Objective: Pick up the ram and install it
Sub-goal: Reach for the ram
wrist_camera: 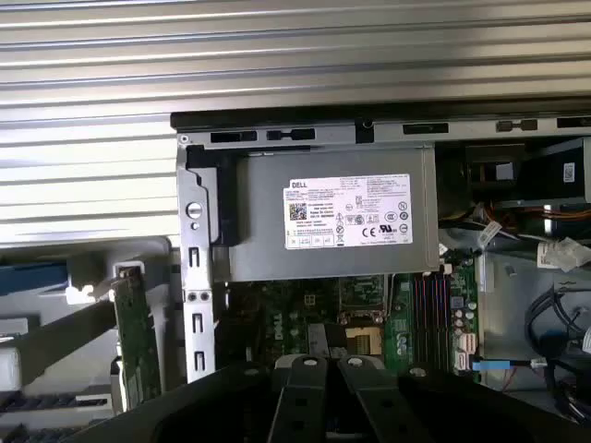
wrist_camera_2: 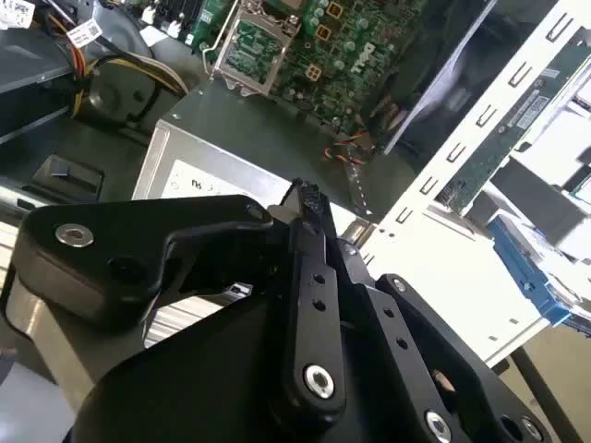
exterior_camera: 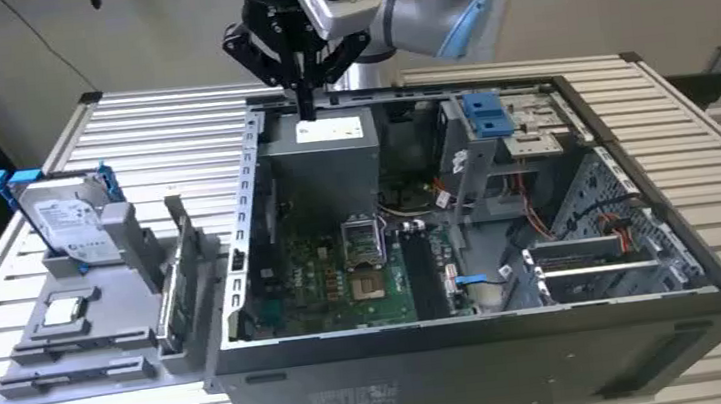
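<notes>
While gripper [exterior_camera: 307,110] hovers closed, ram [exterior_camera: 73,376] — thin, dark stick

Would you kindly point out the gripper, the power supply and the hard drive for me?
gripper [exterior_camera: 307,110]: exterior view, between its fingertips.
power supply [wrist_camera: 346,212]: first wrist view, on its white label.
hard drive [exterior_camera: 68,221]: exterior view, on its silver face.

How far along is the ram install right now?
Nothing looks done yet. The gripper is shut and empty, above the power supply at the far end of the open case in the exterior view. The motherboard's memory slots look unfilled. Pickup and seating are both left.
</notes>
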Tool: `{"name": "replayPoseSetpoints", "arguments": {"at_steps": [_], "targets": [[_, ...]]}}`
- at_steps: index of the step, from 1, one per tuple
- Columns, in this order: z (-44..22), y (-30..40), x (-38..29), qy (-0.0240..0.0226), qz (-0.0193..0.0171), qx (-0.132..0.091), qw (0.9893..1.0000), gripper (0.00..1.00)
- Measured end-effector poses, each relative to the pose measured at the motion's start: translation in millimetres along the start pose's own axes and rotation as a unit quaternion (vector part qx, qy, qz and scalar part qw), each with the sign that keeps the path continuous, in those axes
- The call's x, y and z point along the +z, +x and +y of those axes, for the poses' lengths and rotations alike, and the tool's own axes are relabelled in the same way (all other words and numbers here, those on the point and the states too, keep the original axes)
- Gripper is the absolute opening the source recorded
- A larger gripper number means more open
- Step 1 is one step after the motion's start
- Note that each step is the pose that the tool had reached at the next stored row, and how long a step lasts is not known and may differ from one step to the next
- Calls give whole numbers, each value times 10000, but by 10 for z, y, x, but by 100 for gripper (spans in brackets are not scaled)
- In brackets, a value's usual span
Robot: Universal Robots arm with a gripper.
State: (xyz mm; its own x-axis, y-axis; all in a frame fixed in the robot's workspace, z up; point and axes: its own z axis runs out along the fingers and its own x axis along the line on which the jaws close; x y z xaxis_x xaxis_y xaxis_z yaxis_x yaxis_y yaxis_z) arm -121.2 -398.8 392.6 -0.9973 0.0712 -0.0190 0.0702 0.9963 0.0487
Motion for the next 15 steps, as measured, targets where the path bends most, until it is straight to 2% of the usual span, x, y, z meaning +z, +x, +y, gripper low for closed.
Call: {"name": "replayPoseSetpoints", "arguments": {"at_steps": [11,15], "targets": [[0,5,0,0,0,0,10000,11],[-3,42,-1,0,0,0,10000,11]]}}
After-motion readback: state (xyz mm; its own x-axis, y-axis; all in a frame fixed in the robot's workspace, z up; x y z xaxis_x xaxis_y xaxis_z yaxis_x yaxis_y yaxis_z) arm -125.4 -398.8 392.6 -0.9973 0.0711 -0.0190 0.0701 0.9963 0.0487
